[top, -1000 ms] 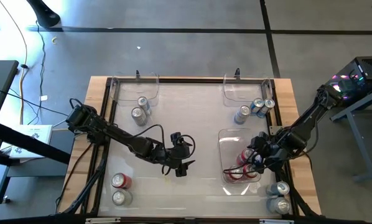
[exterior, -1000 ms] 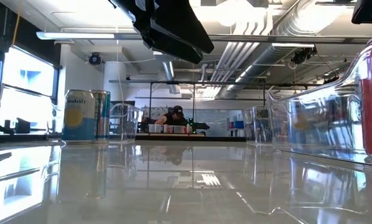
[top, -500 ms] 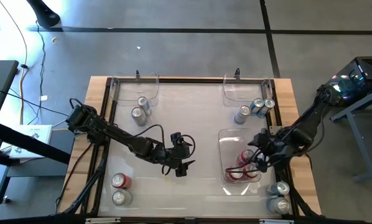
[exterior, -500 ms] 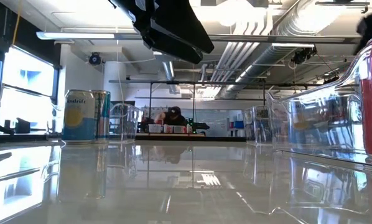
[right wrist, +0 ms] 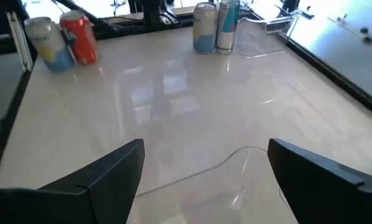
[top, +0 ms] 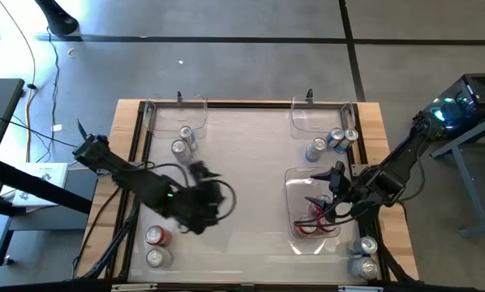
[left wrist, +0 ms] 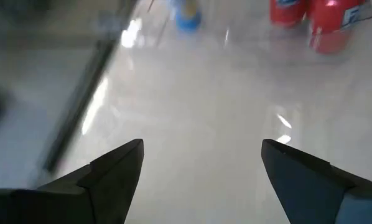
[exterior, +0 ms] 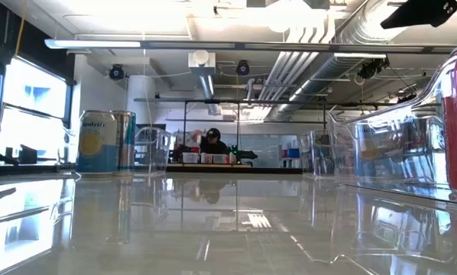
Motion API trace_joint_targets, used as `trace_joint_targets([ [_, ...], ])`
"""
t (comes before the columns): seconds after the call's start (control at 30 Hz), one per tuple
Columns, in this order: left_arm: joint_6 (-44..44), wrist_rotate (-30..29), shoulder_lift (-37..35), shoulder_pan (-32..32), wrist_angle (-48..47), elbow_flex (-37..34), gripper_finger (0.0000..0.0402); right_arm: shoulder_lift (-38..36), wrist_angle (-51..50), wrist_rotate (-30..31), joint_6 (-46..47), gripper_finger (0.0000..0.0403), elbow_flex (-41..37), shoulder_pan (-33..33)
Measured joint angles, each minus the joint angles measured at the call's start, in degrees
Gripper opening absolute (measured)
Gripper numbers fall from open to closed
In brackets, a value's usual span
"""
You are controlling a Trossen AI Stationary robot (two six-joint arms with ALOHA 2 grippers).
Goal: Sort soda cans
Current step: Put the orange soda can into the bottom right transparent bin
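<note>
We can read only part of one label: on the pale blue-and-yellow soda can (exterior: 96, 143) in the low view, white lettering that looks like "...drift", too small to be sure. Three red cylindrical cans (top: 315, 221) lie in the clear rectangular plastic bin (top: 294, 180) near the right side of the glossy white surface (top: 251, 154); their print is unreadable, partly hidden by the arm. The right pincer (top: 327, 188) hangs over that bin, fingers spread, pinching nothing. The left pincer (top: 200, 172) is blurred above the surface's left-centre, spread wide and empty in its wrist view. Other cans stand in small groups near the corners, writing illegible.
</note>
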Motion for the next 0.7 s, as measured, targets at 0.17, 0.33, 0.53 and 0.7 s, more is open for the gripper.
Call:
trace_joint_targets([
  [0.17,-25.0,12.3,0.2,-0.4,-16.4,2.9,0.0319,3.2,0.0,0.6,-0.7,0.0337,0.0,0.0],
  [0.33,-44.0,28.0,0.2,-1.6,-21.4,-3.1,0.0319,5.8,0.3,1.0,-1.6,0.0337,0.0,0.0],
  [0.53,-61.3,41.7,0.3,-5.7,-20.2,-10.0,0.0319,8.0,0.3,1.0,-3.0,0.0337,0.0,0.0],
  [0.7,-73.2,46.5,0.3,-11.0,-19.7,-10.7,0.0319,9.0,0.3,1.0,-4.6,0.0337,0.0,0.0],
])
